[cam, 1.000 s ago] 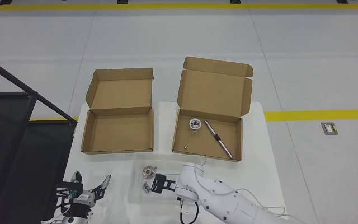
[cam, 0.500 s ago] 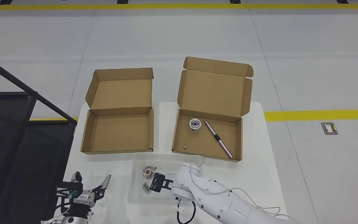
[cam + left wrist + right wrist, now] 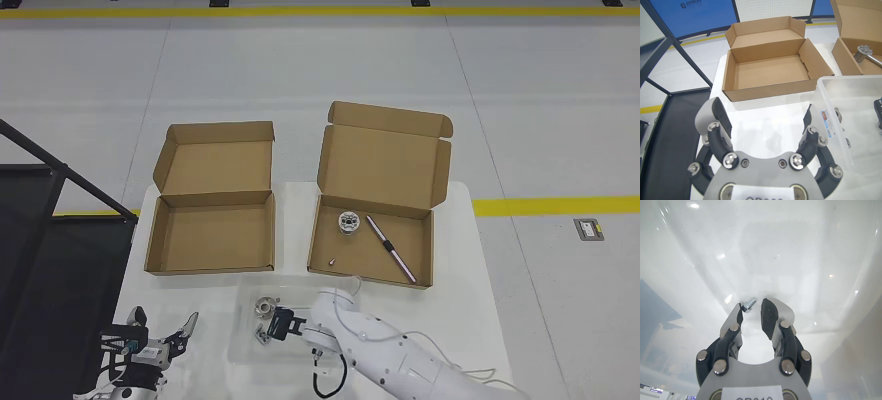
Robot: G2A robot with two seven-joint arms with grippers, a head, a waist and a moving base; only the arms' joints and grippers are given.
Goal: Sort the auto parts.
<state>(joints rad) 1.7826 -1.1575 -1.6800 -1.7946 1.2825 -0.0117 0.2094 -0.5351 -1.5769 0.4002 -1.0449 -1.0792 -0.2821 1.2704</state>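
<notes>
A small silver bolt (image 3: 750,304) lies on the floor of the clear plastic bin (image 3: 848,77), its threaded end pointing away from the right gripper (image 3: 752,306). The jaws stand apart on either side of it. The bolt's head sits right at the tip of one finger (image 3: 739,315) (touching or just short of it, I cannot tell), and the other pad (image 3: 769,317) is clear of it, so nothing is clamped.

In the top view this gripper reaches into the bin from 3 o'clock, and the bin's wall rises well beyond the bolt at 9 o'clock. A round metal part (image 3: 266,305) lies in the same bin at 10 o'clock from the gripper, near it but apart.

At 11 o'clock from the bin sits the left cardboard box (image 3: 210,240), its lid folded back. At 1 o'clock sits the right cardboard box (image 3: 365,262), also open. It holds a round fitting (image 3: 348,221), a slim rod (image 3: 390,248) lying slantwise beside it, and a tiny piece (image 3: 331,261) near the front wall. Everything rests on the white table (image 3: 470,300).

The left gripper (image 3: 163,324) hovers at 9 o'clock from the bin, outside its wall, with its jaws wide apart and holding nothing. A black rack (image 3: 60,280) stands farther out, also at 9 o'clock.
</notes>
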